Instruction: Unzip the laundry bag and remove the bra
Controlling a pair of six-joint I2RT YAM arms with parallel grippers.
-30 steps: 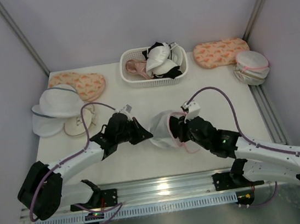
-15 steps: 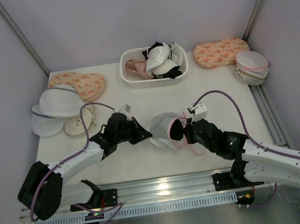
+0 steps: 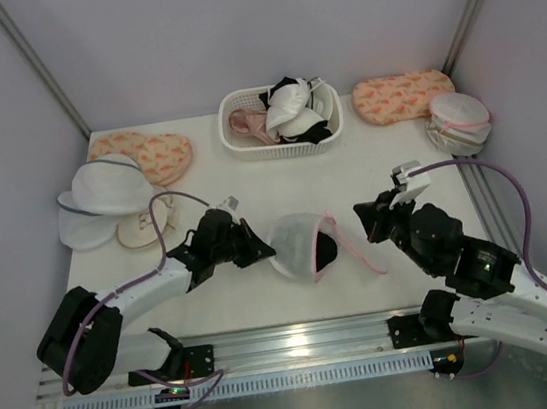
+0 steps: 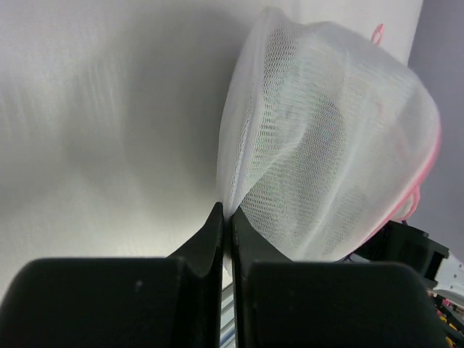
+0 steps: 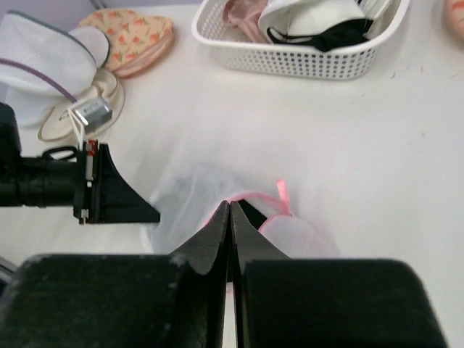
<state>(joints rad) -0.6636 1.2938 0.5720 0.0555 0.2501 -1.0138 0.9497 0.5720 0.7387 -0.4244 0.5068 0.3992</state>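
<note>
The laundry bag [image 3: 294, 242] is a white mesh pouch with a pink zipper rim, lying mid-table. Its rim gapes on the right side and a dark bra [image 3: 326, 249] shows in the gap. A loose pink strip of rim trails to the right. My left gripper [image 3: 266, 252] is shut on the bag's left mesh edge; the left wrist view shows the mesh [image 4: 326, 152] pinched between the fingertips [image 4: 217, 217]. My right gripper [image 3: 368, 214] is shut and empty, raised to the right of the bag. The right wrist view looks down on the bag [image 5: 192, 199] and the dark bra [image 5: 251, 212].
A white basket [image 3: 246, 146] of bras stands at the back centre. Peach patterned pouches lie at the back left [image 3: 151, 152] and back right [image 3: 402, 95]. White mesh domes with grey-blue rims [image 3: 100, 192] and a cream cup [image 3: 144, 229] lie at the left. Another pink-rimmed pouch [image 3: 459, 122] is at the right.
My right gripper has drawn back to the right and up, away from the bag. The bag's rim now gapes wider and the dark bra shows. The left gripper keeps its hold.
</note>
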